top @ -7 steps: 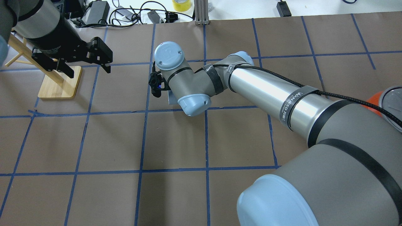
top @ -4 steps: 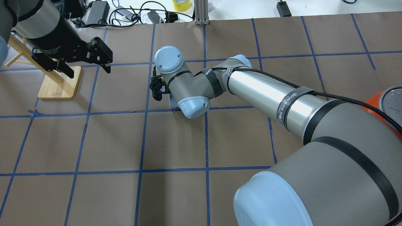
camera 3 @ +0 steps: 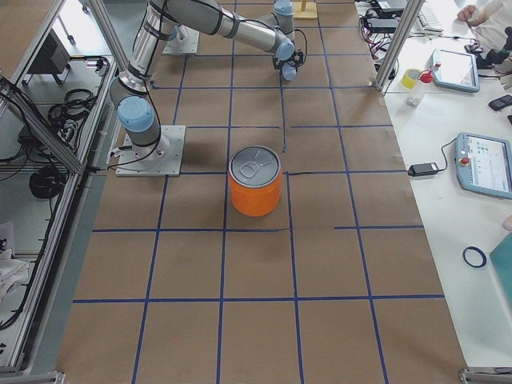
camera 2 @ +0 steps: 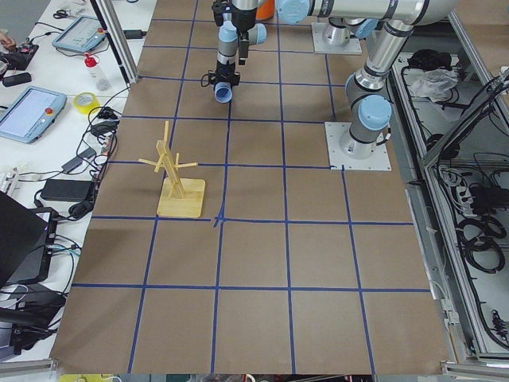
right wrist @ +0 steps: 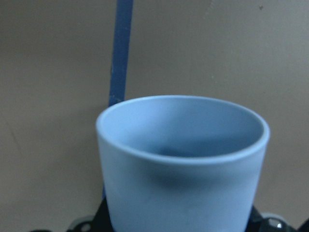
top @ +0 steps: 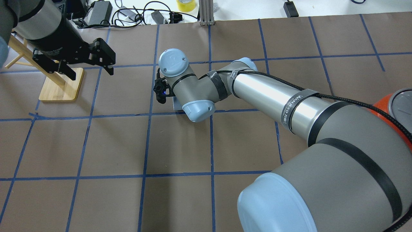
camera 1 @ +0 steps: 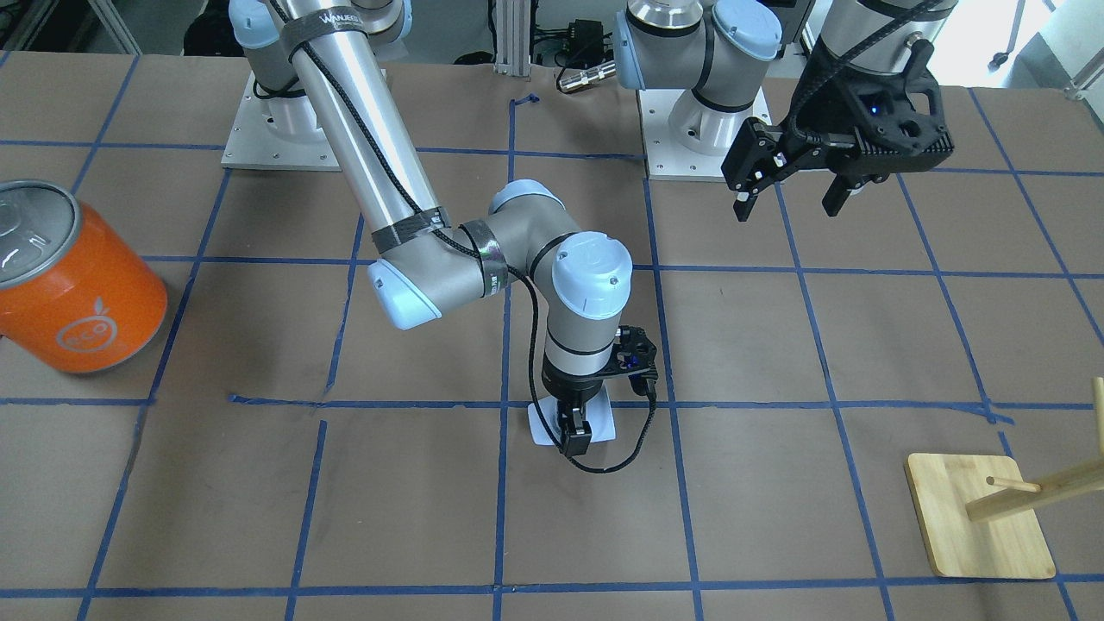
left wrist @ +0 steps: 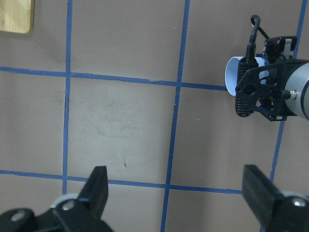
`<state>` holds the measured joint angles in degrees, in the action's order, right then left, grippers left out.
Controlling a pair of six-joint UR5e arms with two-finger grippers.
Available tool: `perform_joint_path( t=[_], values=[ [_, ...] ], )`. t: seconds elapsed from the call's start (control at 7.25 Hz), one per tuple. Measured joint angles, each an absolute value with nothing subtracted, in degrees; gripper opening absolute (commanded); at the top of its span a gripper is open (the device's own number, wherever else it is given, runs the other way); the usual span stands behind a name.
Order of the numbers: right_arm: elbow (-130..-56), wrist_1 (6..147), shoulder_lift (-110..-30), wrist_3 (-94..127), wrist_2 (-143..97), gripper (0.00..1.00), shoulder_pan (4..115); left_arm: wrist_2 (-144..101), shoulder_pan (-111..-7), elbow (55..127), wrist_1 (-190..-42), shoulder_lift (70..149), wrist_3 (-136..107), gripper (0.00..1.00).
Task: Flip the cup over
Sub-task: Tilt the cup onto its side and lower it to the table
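The pale blue cup (camera 1: 542, 427) is in the middle of the table, held low over the brown paper. My right gripper (camera 1: 574, 438) is shut on its lower wall. The right wrist view shows the cup's (right wrist: 183, 164) open mouth facing the wrist camera. The cup also shows in the overhead view (top: 177, 103) as a small patch under the wrist, and in the left wrist view (left wrist: 234, 75). I cannot tell whether it touches the table. My left gripper (camera 1: 787, 209) is open and empty, raised, and also shows in the overhead view (top: 91, 74).
A large orange can (camera 1: 78, 285) with a silver top stands on the robot's right side of the table. A wooden peg stand (top: 61, 85) stands off to the side of my left gripper. Cables and power bricks (top: 128, 14) lie past the far edge.
My right wrist has barely moved, the cup still in the gripper. The left arm has not moved.
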<state>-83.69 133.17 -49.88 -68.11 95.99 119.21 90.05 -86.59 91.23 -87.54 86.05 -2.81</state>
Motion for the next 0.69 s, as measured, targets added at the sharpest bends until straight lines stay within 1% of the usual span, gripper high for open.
perform_joint_path(
  t=[0.69],
  values=[
    [-83.33, 134.30, -50.06, -64.73, 96.37, 1.00, 119.15, 90.09, -86.57, 91.23, -87.54, 86.02, -2.81, 1.00]
  ],
)
